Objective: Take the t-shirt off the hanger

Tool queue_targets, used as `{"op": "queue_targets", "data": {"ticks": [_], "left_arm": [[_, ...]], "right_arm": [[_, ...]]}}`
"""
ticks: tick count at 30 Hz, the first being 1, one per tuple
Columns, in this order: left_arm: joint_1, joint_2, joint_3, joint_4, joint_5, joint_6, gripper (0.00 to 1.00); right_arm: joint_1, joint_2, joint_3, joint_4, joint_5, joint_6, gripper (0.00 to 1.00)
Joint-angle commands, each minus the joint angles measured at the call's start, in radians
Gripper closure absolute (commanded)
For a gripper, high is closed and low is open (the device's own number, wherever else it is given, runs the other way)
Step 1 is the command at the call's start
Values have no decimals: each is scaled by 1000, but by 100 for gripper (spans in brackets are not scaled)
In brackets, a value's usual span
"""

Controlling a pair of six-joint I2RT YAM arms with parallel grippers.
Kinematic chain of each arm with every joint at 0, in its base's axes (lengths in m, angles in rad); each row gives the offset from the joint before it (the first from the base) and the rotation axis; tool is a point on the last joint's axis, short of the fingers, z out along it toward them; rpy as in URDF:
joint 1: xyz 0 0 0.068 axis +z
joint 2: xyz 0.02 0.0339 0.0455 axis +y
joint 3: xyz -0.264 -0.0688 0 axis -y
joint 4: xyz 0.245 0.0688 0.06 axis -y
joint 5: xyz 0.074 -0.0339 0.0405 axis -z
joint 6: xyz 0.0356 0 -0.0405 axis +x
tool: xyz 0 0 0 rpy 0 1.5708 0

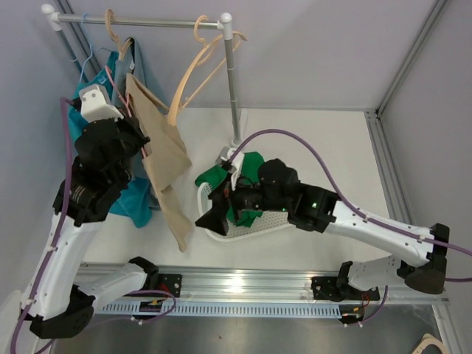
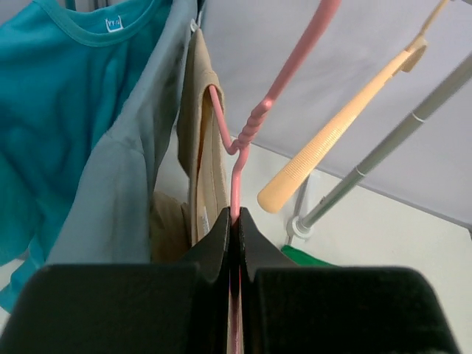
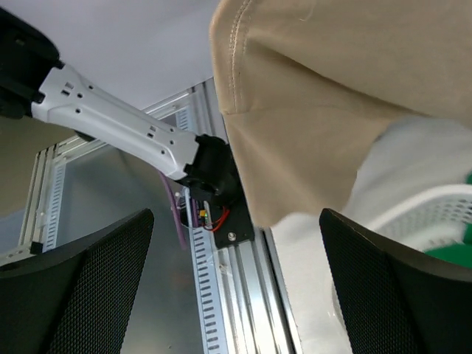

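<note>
Seen at the far left: limp tan cotton t-shirt (image 1: 164, 158), draped over a thin pink wire hanger (image 2: 243, 133) and trailing toward the near side. Left gripper (image 2: 234, 221) clenched tight on that hanger's neck. Right gripper (image 3: 236, 280) spread wide, empty, just beside the shirt's lower hem.

Probably light, soft and floppy, prone to snagging at the collar. Best gripped at the hem or side seam.

Crowding on the left: teal t-shirt (image 2: 51, 110). To the right: peach plastic hanger (image 2: 332, 133), grey upright pole (image 1: 233, 88), white perforated basket (image 1: 251, 230).
</note>
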Motion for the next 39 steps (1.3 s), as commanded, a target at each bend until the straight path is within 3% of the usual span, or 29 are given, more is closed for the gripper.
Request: {"op": "queue_targets", "data": {"ticks": [1, 8, 16, 17, 19, 20, 23, 27, 32, 39], "left_arm": [[-106, -36, 48, -65, -242, -54, 99], [-134, -85, 61, -103, -261, -52, 99], [-134, -84, 85, -113, -211, -52, 99], [-136, -80, 91, -117, -207, -52, 99], [-134, -77, 91, -114, -214, -54, 99], [-134, -79, 79, -106, -214, -54, 99], [-134, -93, 44, -61, -203, -36, 99], [-131, -51, 53, -13, -233, 10, 99], [-70, 47, 110, 9, -200, 11, 99], [-54, 165, 278, -27, -192, 24, 99]], "right_arm": [[62, 67, 22, 192, -27, -29, 0], [150, 211, -9, 462, -10, -43, 1], [181, 438, 132, 467, -15, -52, 2], [184, 469, 141, 468, -19, -52, 7], [194, 486, 135, 487, -12, -45, 27], [196, 487, 128, 493, -4, -40, 62], [204, 437, 68, 519, 25, -32, 100], [263, 286, -99, 495, 92, -40, 100], [433, 112, -257, 438, 224, 9, 100], [480, 174, -449, 555, 303, 153, 100]]}}
